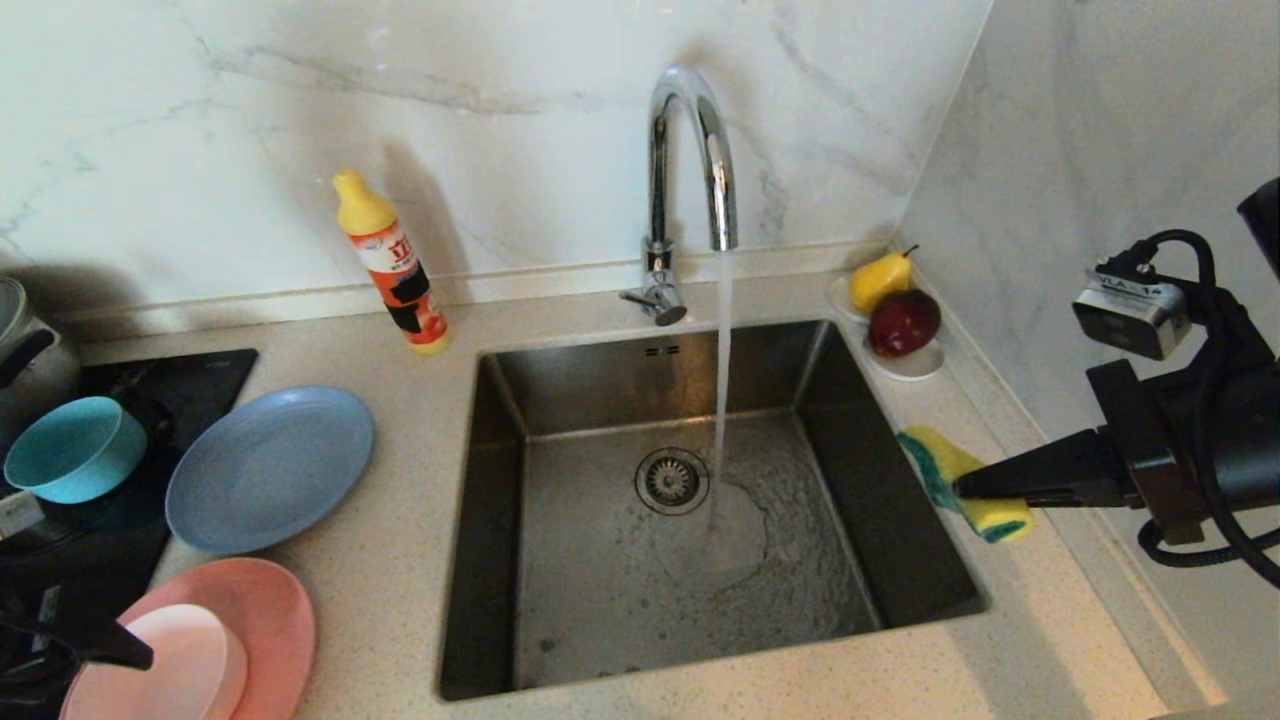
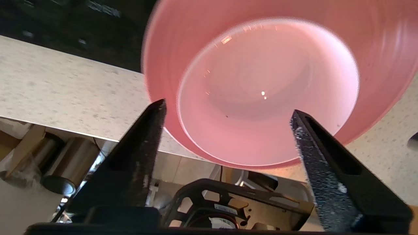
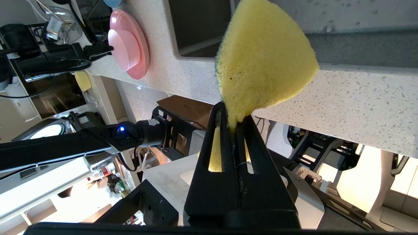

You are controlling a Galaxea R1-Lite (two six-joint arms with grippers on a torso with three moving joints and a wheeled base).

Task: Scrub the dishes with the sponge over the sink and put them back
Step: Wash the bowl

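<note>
My right gripper (image 1: 962,487), at the frame's right edge, is clamped tight on the yellow foam sponge (image 1: 975,485) with its green scouring face, held over the speckled bench (image 1: 400,560) beside the brushed steel sink (image 1: 690,520). Chrome gooseneck faucet (image 1: 690,150) running. My left gripper (image 2: 227,114), lower left corner, jaws spread wide, nothing held, hovers at the pale pink bowl (image 1: 180,665) sitting in the large pink plate (image 1: 270,610). Blue plate (image 1: 268,468) and teal bowl (image 1: 75,448) sit mid-left.

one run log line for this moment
left pincer: open by pink bowl | right pincer: shut on sponge | faucet: running
</note>
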